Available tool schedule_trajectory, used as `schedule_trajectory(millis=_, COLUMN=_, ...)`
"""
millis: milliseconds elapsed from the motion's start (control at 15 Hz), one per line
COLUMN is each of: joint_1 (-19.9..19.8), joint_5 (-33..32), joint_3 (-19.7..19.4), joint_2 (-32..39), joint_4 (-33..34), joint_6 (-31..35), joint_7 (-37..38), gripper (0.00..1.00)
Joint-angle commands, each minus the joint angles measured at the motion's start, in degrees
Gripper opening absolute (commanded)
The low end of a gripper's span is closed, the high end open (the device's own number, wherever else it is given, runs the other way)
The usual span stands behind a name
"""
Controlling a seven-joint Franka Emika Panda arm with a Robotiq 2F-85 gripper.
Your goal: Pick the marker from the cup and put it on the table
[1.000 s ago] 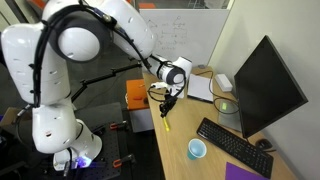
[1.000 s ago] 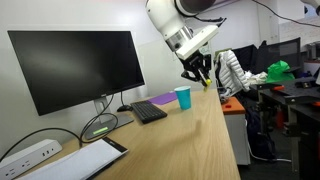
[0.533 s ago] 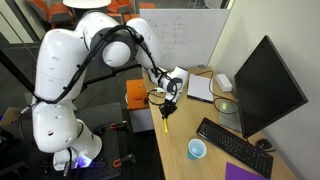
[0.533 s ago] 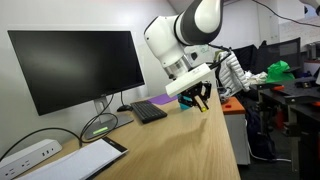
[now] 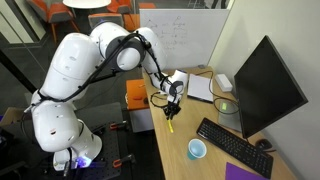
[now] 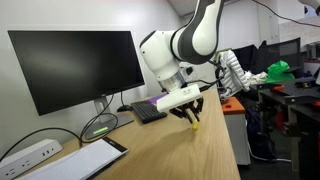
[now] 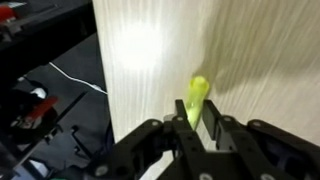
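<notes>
My gripper [image 5: 170,109] [image 6: 190,116] [image 7: 197,118] is opening around the yellow marker [image 7: 196,100], low over the light-wood table [image 5: 175,150] [image 6: 160,150] [image 7: 150,70]. The marker's tip points down at the tabletop in both exterior views [image 5: 170,116] [image 6: 194,122]; I cannot tell whether it touches. The light-blue cup [image 5: 197,149] stands on the table near the keyboard, well away from the gripper. In an exterior view the arm hides the cup.
A black keyboard [image 5: 232,141] [image 6: 150,110] and a black monitor [image 5: 262,85] [image 6: 75,65] stand on the table. A purple pad [image 5: 245,172], a greenish round thing [image 5: 227,104], a notebook [image 5: 200,88] and an orange box [image 5: 138,96] are nearby. The table edge [image 7: 100,80] runs beside the gripper.
The gripper has come down toward the tabletop with the marker in it and has moved away from the cup, along the table. The arm has folded lower.
</notes>
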Motion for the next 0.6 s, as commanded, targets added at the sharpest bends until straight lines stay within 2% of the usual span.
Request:
schedule_trajectory(millis=0, joint_1=-0.02, joint_5=1.47, joint_3=0.32, joint_2=0.27, joint_4=0.63, joint_6=1.84, joint_7=-0.12, gripper=0.58)
schedule_trajectory(millis=333, joint_1=-3.58, joint_5=6.79, joint_3=3.19, joint_2=-4.6, joint_4=-0.44, joint_6=-0.41, joint_7=-9.48, gripper=0.98)
schedule_trajectory(millis=533, joint_1=-7.3, joint_5=13.17, joint_3=5.67, joint_2=-10.09, joint_4=-1.46, joint_6=-4.53, joint_7=-20.01, gripper=1.0)
